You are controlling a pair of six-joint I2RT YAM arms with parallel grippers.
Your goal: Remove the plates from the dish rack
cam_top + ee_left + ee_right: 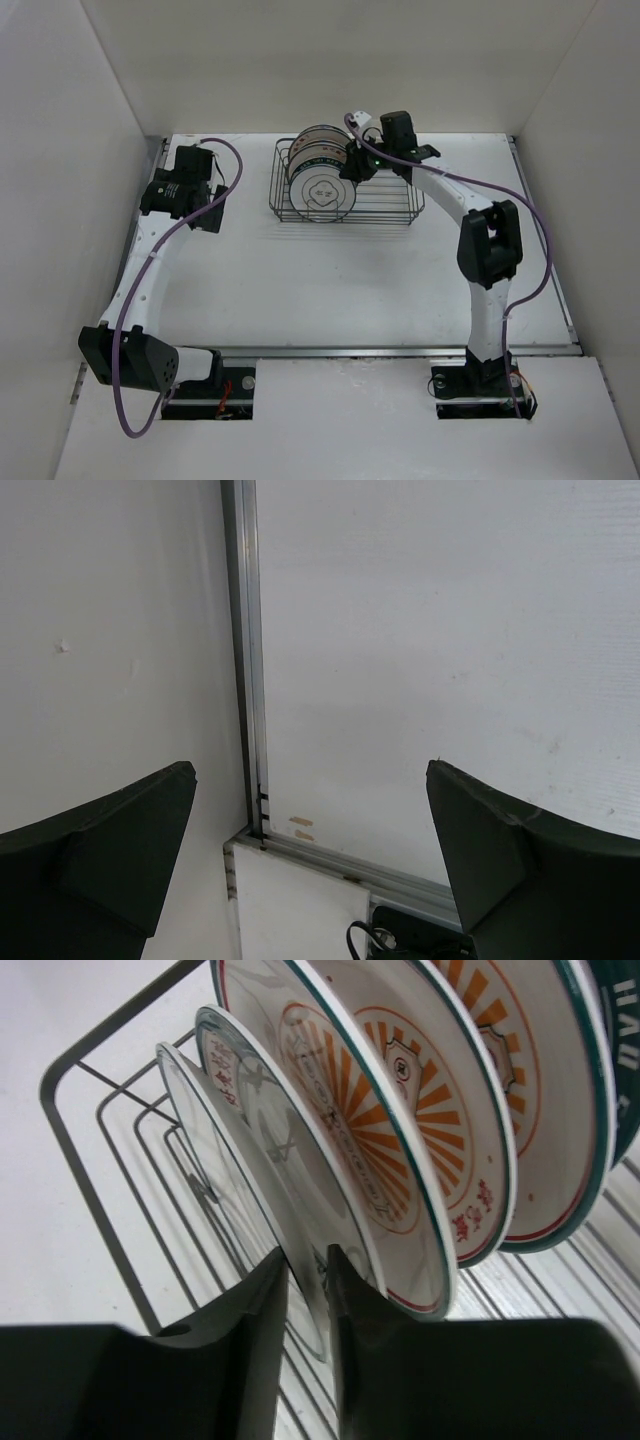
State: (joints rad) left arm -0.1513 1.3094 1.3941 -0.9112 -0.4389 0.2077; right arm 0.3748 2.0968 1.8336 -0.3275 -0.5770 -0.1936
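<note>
Front plate (pixel 215 1180) rim pinched btwn R pincer (pixel 305 1265) tips.

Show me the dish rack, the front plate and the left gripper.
dish rack (pixel 398 200): top external view, bare right wires.
front plate (pixel 225 1200): right wrist view, its face.
left gripper (pixel 310 772): left wrist view, between open fingertips.

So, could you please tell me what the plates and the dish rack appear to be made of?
The plates: probably glazed ceramic, though melamine is possible; their glossy white surfaces, with printed orange rays and teal rims, catch reflections. The dish rack: thin bent metal wire with a dark, slightly shiny coating, judging by its slim rods and rounded corners.
</note>
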